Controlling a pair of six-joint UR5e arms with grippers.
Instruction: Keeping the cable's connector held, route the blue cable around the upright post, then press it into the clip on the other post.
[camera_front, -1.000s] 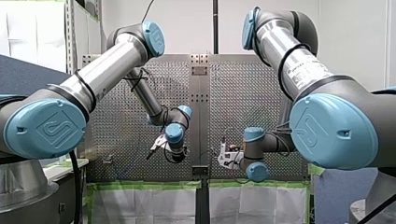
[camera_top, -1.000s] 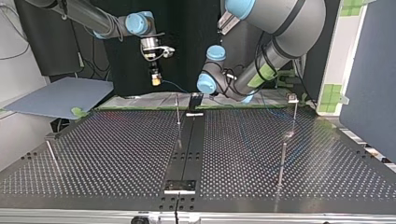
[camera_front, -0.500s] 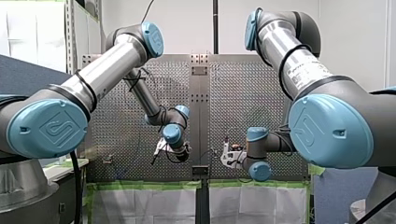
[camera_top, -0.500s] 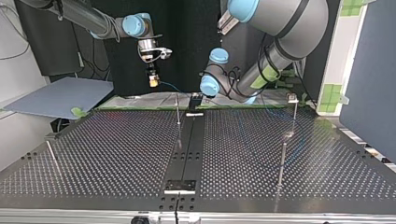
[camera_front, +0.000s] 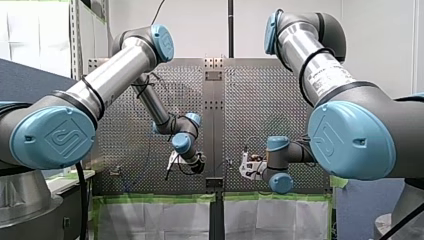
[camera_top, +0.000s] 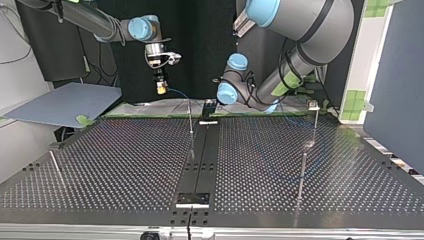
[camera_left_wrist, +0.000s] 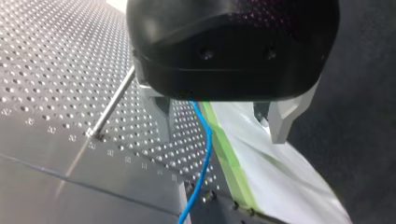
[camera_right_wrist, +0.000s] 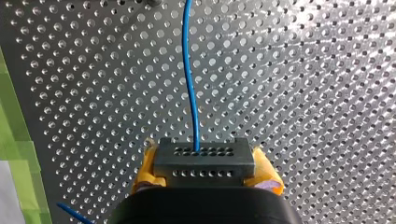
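In the right wrist view my right gripper (camera_right_wrist: 204, 164) has its yellow pads (camera_right_wrist: 144, 170) shut on a dark grey connector block (camera_right_wrist: 203, 159). The blue cable (camera_right_wrist: 190, 84) leaves the block and runs ahead over the perforated table. In the top view that gripper (camera_top: 161, 88) hangs above the table's far edge, and the cable (camera_top: 178, 93) sags toward a thin upright post (camera_top: 190, 118). My left gripper (camera_left_wrist: 219, 125) stands open; the blue cable (camera_left_wrist: 204, 158) passes loosely between its metal fingers (camera_left_wrist: 281, 122). A thin post (camera_left_wrist: 113, 101) stands beside it.
At the top view's right a post (camera_top: 315, 122) carries a small fitting at its top, with another post (camera_top: 302, 172) nearer the camera. A leaning rod (camera_top: 55, 168) stands at that view's left. Green tape (camera_left_wrist: 231, 158) lines the table's edge, and a dark rail (camera_top: 200, 160) runs down the middle.
In the top view my right gripper has risen and drifted left with the connector. In the front view my left gripper has come down and moved slightly right.
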